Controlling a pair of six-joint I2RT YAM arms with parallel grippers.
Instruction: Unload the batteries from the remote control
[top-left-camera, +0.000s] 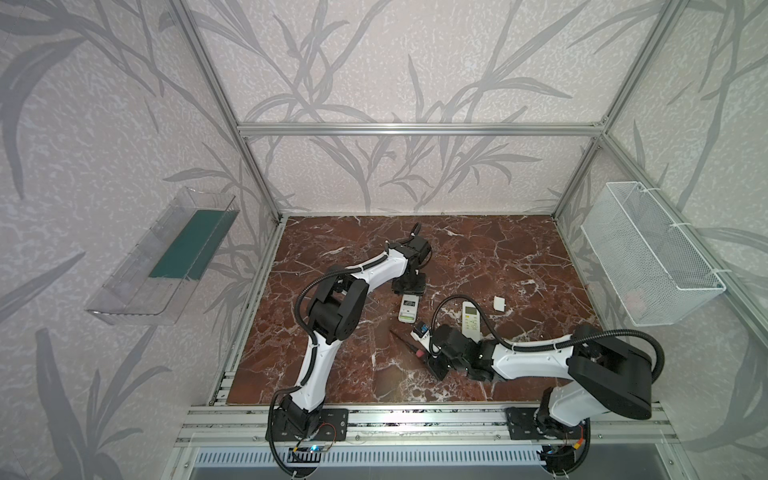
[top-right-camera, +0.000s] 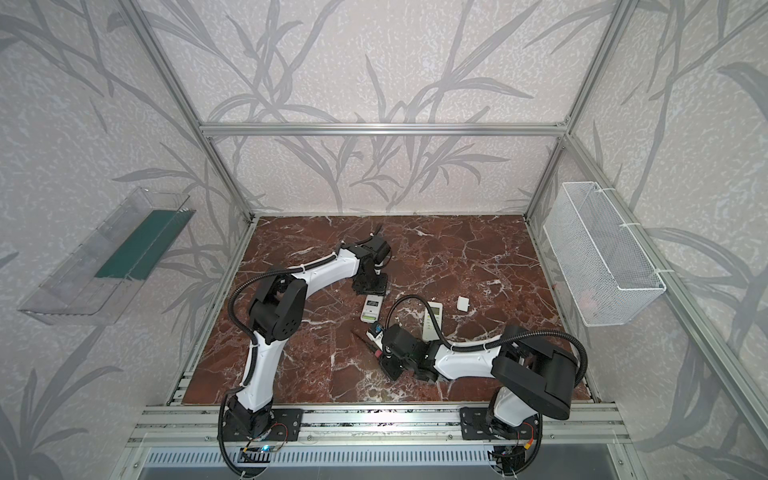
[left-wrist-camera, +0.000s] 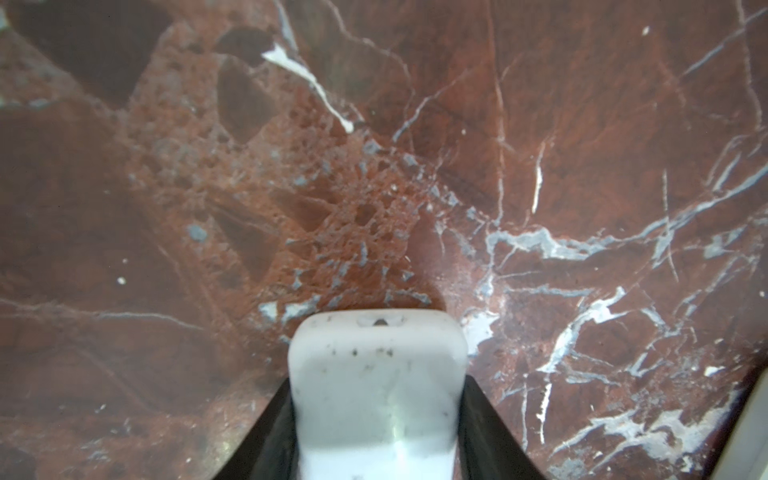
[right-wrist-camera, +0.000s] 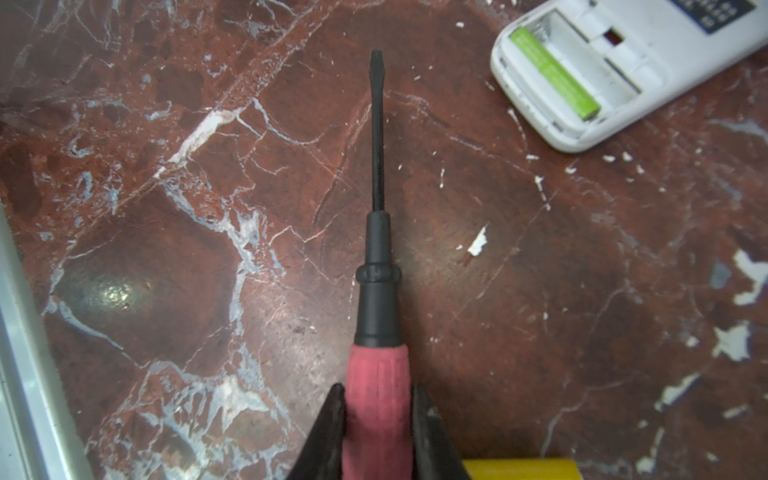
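A white remote control (top-left-camera: 407, 309) (top-right-camera: 371, 309) lies back-up near the table's middle. My left gripper (top-left-camera: 409, 286) (left-wrist-camera: 376, 378) is shut on its far end (left-wrist-camera: 376, 395). Its battery bay is open at the near end, and one green battery (right-wrist-camera: 552, 75) lies in the bay's outer slot while the slot beside it looks bare. My right gripper (top-left-camera: 426, 353) (right-wrist-camera: 378, 388) is shut on the red handle of a screwdriver (right-wrist-camera: 376, 291) (top-left-camera: 405, 340). The black tip hangs over bare marble, left of the remote (right-wrist-camera: 673, 62) and apart from it.
A second white remote (top-left-camera: 471, 320) (top-right-camera: 432, 319) lies face-up by the right arm. A loose white cover (top-left-camera: 500, 303) rests further right. Something yellow (right-wrist-camera: 519, 469) shows beside the right jaw. A mesh basket (top-left-camera: 648, 257) hangs on the right wall, a clear shelf (top-left-camera: 166, 257) on the left.
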